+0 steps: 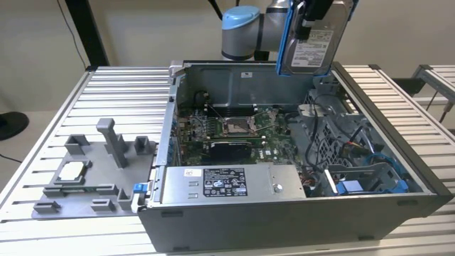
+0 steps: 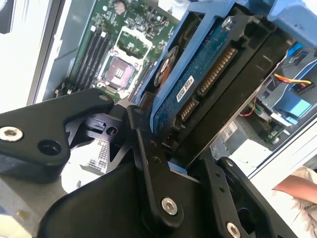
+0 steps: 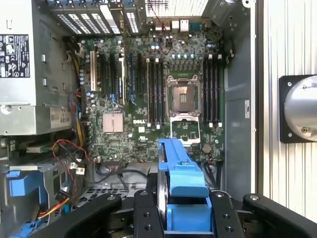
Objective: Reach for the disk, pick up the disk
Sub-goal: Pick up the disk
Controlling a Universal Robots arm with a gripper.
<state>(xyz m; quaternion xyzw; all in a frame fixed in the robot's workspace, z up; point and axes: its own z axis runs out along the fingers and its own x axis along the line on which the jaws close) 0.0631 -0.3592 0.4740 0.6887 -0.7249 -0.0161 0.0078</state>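
Exterior view footage is showing the gripper hanging high above the open computer case, clamped around the disk, which is riding upright in its grasp with the white label facing outward and a blue rail running down one edge. Directly beneath the gripper, the motherboard is lying at the bottom of the case, and the silver power supply is sitting well below and apart from the gripper, against the case's near wall. A grey fixture holding a small square chip is resting on the ribbed worktop, far off to the exterior view's left of the gripper. In the second wrist view, the black fingers are pressing against the disk, whose blue circuit board and connector edge are showing. In the first wrist view, the gripper is squeezing the blue rail of the disk between its two black fingers, with the motherboard and its empty processor socket lying below.
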